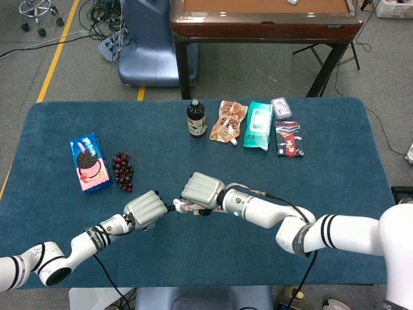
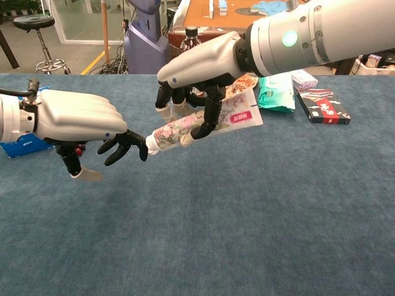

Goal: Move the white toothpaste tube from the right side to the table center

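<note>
My right hand (image 2: pixel 200 68) holds the white toothpaste tube (image 2: pixel 203 123) above the blue table, near its middle. The tube has a flower print and a pink label, and its cap end points left. In the head view the right hand (image 1: pixel 202 189) covers most of the tube (image 1: pixel 184 208). My left hand (image 2: pixel 74 117) hovers just left of the tube with its fingers apart, and its fingertips (image 2: pixel 137 145) touch the cap end. In the head view the left hand (image 1: pixel 146 208) sits close beside the right one.
Along the far edge stand a dark bottle (image 1: pixel 196 119), an orange snack pouch (image 1: pixel 230 121), a teal wipes pack (image 1: pixel 259 125), a small box (image 1: pixel 282 107) and a dark red packet (image 1: pixel 289 139). A cookie box (image 1: pixel 89 162) and grapes (image 1: pixel 122 171) lie at the left.
</note>
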`<state>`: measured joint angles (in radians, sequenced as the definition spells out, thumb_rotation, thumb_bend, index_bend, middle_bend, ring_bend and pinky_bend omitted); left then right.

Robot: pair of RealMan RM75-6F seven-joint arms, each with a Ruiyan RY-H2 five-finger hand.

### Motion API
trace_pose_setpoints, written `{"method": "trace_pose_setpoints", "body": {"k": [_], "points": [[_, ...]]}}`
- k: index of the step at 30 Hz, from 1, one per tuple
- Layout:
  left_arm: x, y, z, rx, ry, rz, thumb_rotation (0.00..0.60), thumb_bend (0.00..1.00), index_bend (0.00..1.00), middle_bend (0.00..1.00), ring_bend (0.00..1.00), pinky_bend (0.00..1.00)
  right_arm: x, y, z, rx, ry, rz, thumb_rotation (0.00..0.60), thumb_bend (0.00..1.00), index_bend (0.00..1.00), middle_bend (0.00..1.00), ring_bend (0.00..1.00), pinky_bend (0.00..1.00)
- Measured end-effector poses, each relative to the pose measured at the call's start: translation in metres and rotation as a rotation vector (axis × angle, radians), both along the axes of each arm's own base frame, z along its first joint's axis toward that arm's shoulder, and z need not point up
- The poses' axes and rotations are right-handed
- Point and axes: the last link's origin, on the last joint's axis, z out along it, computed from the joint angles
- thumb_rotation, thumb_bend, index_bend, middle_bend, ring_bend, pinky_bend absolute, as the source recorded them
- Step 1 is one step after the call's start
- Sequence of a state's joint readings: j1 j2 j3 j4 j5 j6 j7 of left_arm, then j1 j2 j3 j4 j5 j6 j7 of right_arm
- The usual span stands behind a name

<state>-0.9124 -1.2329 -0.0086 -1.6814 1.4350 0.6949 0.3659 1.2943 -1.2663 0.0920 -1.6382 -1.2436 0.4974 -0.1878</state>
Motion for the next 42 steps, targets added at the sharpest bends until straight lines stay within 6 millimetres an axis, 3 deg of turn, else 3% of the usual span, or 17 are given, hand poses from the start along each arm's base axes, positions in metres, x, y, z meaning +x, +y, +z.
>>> {"method": "trace_pose_setpoints", "body": {"k": [5,12,18,21,24,35,42], "points": [[-0.002,-0.001,0.002,0.003,0.001,0.003,0.600,0.26,0.08,0.54,0.52,0.38,-0.001,0.000,0.001,0.001,-0.018,-0.004,0.600,1.00,0.92,0.80,0.74,0.37],[-0.012,-0.002,0.016,0.031,0.010,0.024,0.600,0.26,0.08,0.54,0.51,0.38,-0.018,-0.007,0.010,-0.023,-0.074,-0.077,0.600,0.98,0.92,0.80,0.74,0.37],[-0.024,-0.004,0.036,0.074,0.013,0.058,0.600,0.26,0.08,0.54,0.51,0.38,-0.047,-0.017,0.013,-0.052,-0.103,-0.153,0.600,0.78,0.92,0.79,0.70,0.37],[-0.030,-0.006,0.047,0.099,0.009,0.078,0.600,0.26,0.08,0.54,0.51,0.38,-0.062,-0.020,0.010,-0.062,-0.112,-0.185,0.600,0.63,0.92,0.76,0.67,0.37],[-0.036,-0.009,0.055,0.121,0.001,0.101,0.600,0.26,0.08,0.54,0.51,0.38,-0.073,-0.021,0.003,-0.068,-0.127,-0.210,0.600,0.55,0.92,0.75,0.65,0.38],[-0.047,-0.015,0.066,0.152,-0.012,0.146,0.600,0.26,0.08,0.54,0.51,0.38,-0.093,-0.026,-0.024,-0.077,-0.180,-0.250,0.600,0.45,0.91,0.70,0.60,0.38],[-0.048,-0.017,0.067,0.153,-0.016,0.150,0.600,0.26,0.08,0.54,0.51,0.38,-0.102,-0.031,-0.039,-0.092,-0.165,-0.253,0.600,0.36,0.79,0.62,0.53,0.36]]}}
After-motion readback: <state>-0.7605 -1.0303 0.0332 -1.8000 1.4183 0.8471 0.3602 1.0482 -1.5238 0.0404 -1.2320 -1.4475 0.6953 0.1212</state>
